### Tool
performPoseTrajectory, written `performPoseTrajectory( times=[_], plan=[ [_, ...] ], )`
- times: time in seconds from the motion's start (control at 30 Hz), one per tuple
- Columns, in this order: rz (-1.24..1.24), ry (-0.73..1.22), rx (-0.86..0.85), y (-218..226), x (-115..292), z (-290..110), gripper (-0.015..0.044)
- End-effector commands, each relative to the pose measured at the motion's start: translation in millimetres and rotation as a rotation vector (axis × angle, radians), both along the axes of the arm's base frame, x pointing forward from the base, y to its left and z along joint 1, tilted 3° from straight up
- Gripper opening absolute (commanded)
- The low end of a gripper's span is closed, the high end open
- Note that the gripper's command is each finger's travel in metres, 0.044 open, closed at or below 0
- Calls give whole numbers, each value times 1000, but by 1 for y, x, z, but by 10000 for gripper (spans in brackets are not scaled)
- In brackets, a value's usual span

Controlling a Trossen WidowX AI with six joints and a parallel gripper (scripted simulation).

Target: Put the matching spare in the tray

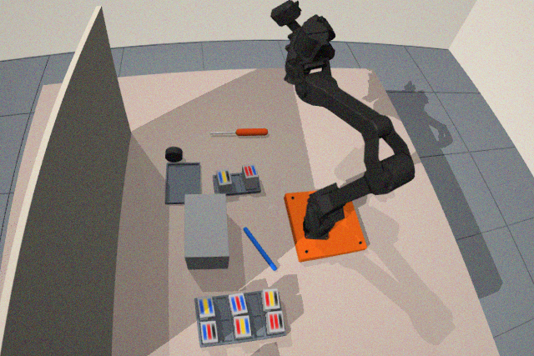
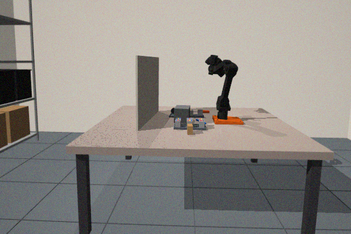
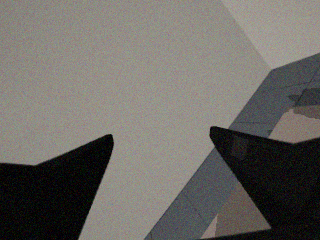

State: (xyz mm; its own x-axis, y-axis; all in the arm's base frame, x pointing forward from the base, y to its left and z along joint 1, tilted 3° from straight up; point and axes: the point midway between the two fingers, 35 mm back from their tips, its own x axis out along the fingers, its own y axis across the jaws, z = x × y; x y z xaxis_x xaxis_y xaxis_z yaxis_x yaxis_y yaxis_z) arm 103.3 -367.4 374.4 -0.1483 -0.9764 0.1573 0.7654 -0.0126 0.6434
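Note:
The grey mounted unit (image 1: 206,231) (image 2: 181,110) stands on the table; its back does not show in any view. A dark grey tray (image 1: 183,182) lies just behind it, with nothing in it. A rack (image 1: 224,316) (image 2: 189,123) near the front edge holds several spares with coloured stripes. A small holder (image 1: 237,184) beside the tray holds two more spares. My gripper (image 1: 285,12) (image 2: 210,66) (image 3: 162,135) is open and empty. It is raised high over the back of the table, far from all of these. The wrist view shows only wall, floor and a table corner.
A tall grey panel (image 1: 64,193) (image 2: 146,92) stands along the left. An orange screwdriver (image 1: 252,131), a black puck (image 1: 173,153) and a blue pen (image 1: 259,248) lie on the table. The arm's orange base plate (image 1: 345,244) (image 2: 233,120) sits at the right. A tan block (image 2: 190,129) stands before the rack.

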Motion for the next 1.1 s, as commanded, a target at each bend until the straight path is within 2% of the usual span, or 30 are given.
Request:
performPoseTrajectory(
  times=[0.0, 0.3, 0.57, 0.8, 1.07],
  plan=[
    [213, 167, 141, 1, 77, -15, 440],
    [548, 457, 312, 40, 185, -47, 440],
    [915, 816, 492, 127, 275, -94, 440],
    [1200, 1126, 615, 217, 311, -130, 440],
    [1482, 1479, 734, 319, 311, -160, 440]
  ],
)
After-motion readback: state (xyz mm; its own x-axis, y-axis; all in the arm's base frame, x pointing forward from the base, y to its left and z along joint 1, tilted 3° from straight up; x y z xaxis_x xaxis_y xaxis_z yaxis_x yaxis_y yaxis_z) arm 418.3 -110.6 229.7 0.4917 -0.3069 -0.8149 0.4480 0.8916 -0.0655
